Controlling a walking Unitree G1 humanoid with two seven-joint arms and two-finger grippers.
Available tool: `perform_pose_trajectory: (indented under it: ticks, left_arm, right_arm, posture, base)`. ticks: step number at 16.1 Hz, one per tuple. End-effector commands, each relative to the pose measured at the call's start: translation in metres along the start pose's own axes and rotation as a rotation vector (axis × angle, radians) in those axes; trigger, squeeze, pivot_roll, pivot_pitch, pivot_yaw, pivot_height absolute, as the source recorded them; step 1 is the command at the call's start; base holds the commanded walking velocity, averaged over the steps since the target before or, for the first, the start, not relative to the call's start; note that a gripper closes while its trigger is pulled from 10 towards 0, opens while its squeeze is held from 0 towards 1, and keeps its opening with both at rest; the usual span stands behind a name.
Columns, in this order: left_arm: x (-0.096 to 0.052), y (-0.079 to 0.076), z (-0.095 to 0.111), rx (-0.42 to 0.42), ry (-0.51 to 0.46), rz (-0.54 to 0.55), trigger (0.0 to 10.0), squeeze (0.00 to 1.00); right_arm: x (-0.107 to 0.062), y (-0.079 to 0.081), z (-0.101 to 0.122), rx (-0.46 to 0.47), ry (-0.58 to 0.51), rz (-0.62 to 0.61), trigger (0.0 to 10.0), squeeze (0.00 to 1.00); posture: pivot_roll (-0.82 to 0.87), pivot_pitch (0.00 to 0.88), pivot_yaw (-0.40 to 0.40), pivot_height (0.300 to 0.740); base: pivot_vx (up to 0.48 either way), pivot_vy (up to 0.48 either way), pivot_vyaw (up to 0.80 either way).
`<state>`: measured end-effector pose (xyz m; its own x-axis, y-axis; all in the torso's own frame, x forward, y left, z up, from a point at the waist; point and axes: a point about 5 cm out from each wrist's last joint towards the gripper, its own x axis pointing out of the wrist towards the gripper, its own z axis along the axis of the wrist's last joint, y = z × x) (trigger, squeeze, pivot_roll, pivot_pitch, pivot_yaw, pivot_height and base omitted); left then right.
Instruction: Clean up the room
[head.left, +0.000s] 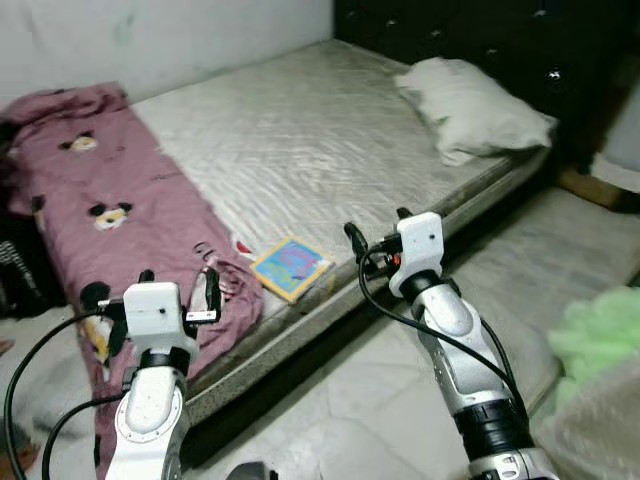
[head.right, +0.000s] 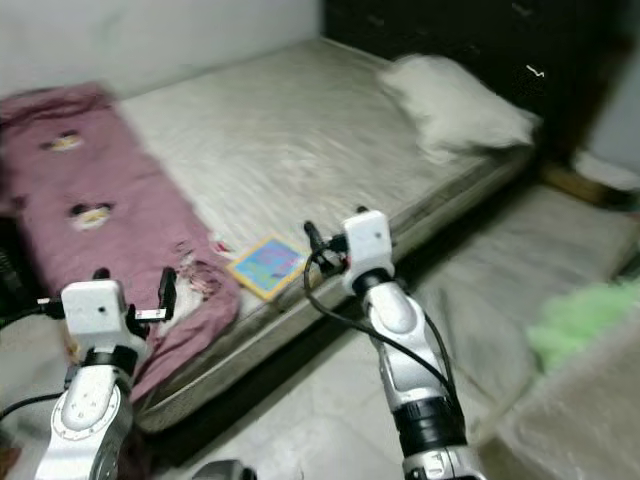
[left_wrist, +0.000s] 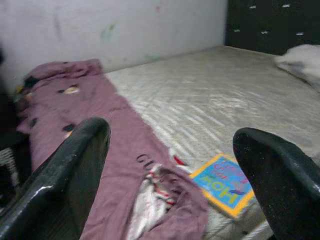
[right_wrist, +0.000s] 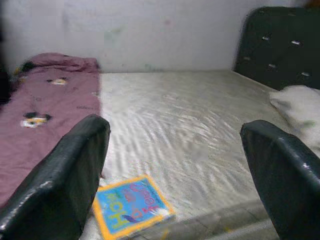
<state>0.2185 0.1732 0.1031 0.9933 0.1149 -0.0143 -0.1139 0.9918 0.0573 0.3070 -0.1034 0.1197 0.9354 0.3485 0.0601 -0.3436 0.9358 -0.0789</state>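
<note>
both grippers (head.left: 376, 232) agape, book (head.left: 290, 266) unblurred.

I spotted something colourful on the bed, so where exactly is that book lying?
The book lies flat near the mattress front edge, just beside the pink blanket, between the two claws in the head views.

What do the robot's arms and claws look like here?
Both arms are silver and jointed, each with a white boxy wrist block and loose black cables. The left claw and right claw each have two long black fingers; the right forearm has a black band.
</note>
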Motion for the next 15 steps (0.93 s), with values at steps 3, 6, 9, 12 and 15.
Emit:
perform_pose_trajectory:
  ticks: [3, 6, 9, 12, 15]
  left_arm:
    - [0.0002, 0.0067, 0.0007, 0.015, -0.001, 0.016, 10.0, 0.0]
    - [0.0001, 0.006, 0.0009, 0.013, -0.001, 0.013, 10.0, 0.0]
    - [-0.0001, 0.0059, 0.001, 0.012, -0.001, 0.014, 10.0, 0.0]
    - [-0.0002, 0.0059, 0.001, 0.013, 0.0, 0.014, 10.0, 0.0]
    - [0.0002, 0.0061, 0.0009, 0.016, 0.001, 0.013, 10.0, 0.0]
  right_arm:
    - [0.0048, 0.0097, 0.0045, 0.014, -0.016, 0.034, 10.0, 0.0]
    - [0.0052, 0.0094, 0.0048, 0.02, -0.016, 0.031, 10.0, 0.0]
    - [0.0051, 0.0094, 0.0049, 0.026, -0.014, 0.028, 10.0, 0.0]
    - [0.0052, 0.0094, 0.0048, 0.029, -0.013, 0.027, 10.0, 0.0]
    - [0.0055, 0.0097, 0.0047, 0.03, -0.012, 0.027, 10.0, 0.0]
  posture:
    - [-0.05, 0.015, -0.007, 0.74]
    - [-0.05, 0.018, -0.008, 0.74]
    - [-0.05, 0.018, -0.007, 0.74]
    - [-0.05, 0.021, -0.006, 0.74]
    - [-0.05, 0.019, -0.008, 0.74]
  base:
    - [0.0, 0.0, 0.8]
    - [0.0, 0.0, 0.8]
    - [0.0, 0.0, 0.8]
    - [0.0, 0.0, 0.8]
    - [0.0, 0.0, 0.8]
